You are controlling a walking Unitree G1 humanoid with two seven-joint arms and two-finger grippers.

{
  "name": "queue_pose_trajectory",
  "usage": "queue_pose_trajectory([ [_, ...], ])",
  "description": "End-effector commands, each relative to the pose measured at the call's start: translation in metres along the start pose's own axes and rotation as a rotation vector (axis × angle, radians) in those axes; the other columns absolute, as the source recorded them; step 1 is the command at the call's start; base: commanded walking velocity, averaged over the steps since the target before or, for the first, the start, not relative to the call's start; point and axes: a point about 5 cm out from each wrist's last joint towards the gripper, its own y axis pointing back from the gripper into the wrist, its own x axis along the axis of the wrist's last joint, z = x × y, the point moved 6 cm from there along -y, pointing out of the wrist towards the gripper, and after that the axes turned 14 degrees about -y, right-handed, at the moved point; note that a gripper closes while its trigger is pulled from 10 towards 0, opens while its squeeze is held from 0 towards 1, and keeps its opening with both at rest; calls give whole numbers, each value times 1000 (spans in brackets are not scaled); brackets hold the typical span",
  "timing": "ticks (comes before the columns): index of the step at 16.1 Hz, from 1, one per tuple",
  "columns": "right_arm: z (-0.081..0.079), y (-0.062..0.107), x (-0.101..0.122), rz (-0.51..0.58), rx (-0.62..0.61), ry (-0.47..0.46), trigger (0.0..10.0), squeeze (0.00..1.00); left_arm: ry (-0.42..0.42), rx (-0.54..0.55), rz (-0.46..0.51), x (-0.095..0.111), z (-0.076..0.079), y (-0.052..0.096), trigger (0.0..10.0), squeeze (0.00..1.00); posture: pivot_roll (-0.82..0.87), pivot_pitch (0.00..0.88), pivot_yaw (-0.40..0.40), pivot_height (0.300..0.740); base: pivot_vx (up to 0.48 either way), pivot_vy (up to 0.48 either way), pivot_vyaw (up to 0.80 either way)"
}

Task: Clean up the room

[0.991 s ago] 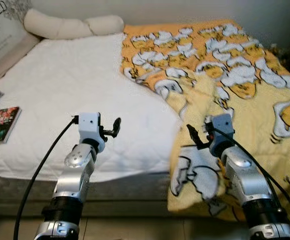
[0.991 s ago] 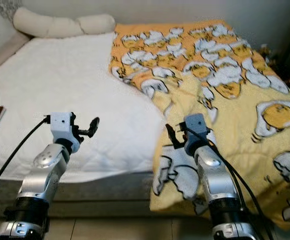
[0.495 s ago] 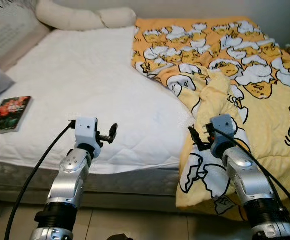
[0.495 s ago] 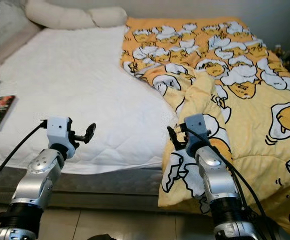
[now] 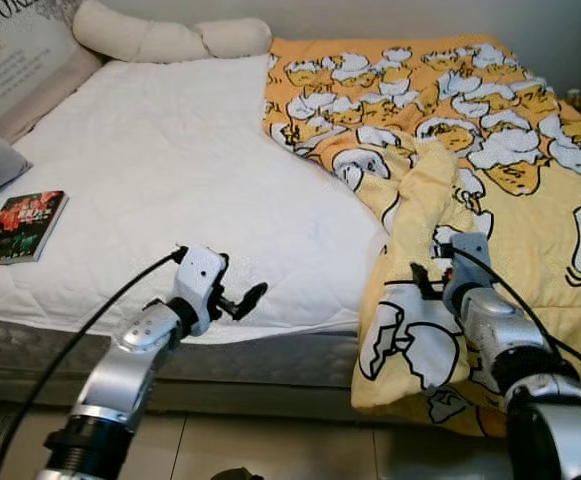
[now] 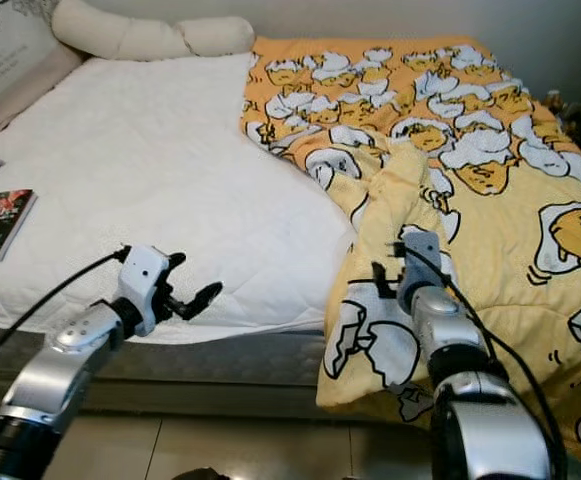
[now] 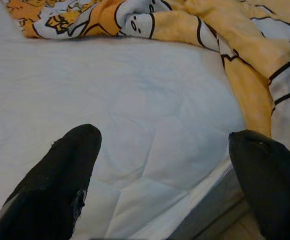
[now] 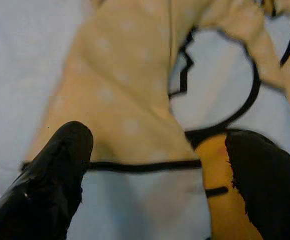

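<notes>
Now the right claw [image 6: 388, 268], wide open and empty, is hovering just at the near edge of the blanket [image 6: 470, 170], bunched on the bed's [image 6: 150, 170] right half; the left claw [image 6: 192, 292], also open, is reaching over bare mattress, farther off.

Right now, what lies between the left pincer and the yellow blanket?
In the left eye view, just bare white mattress separates the open left pincer from the yellow blanket; nothing rests on that stretch.
</notes>
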Motion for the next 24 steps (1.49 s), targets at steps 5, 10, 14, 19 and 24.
queue_pose_trajectory([
  [5,26,2,-7,-13,-99,-13,10000,0,-47,-86,-3,10,4,15,10000,8,110,0,113,740,0,0,0],
  [10,30,5,-33,-68,-91,-81,10000,0,-98,-151,-33,14,8,40,10000,8,186,0,130,740,0,0,0],
  [14,30,6,-43,-90,-102,-173,3686,0,-100,-164,-53,13,12,47,10000,12,196,0,123,740,0,0,0],
  [19,33,7,-41,-82,-117,-180,235,0,-77,-213,-39,19,21,41,10000,8,168,0,136,740,0,0,0],
  [24,36,7,-36,-78,-119,-153,0,0,-70,-238,-31,22,26,37,10000,8,153,0,133,740,0,0,0],
])
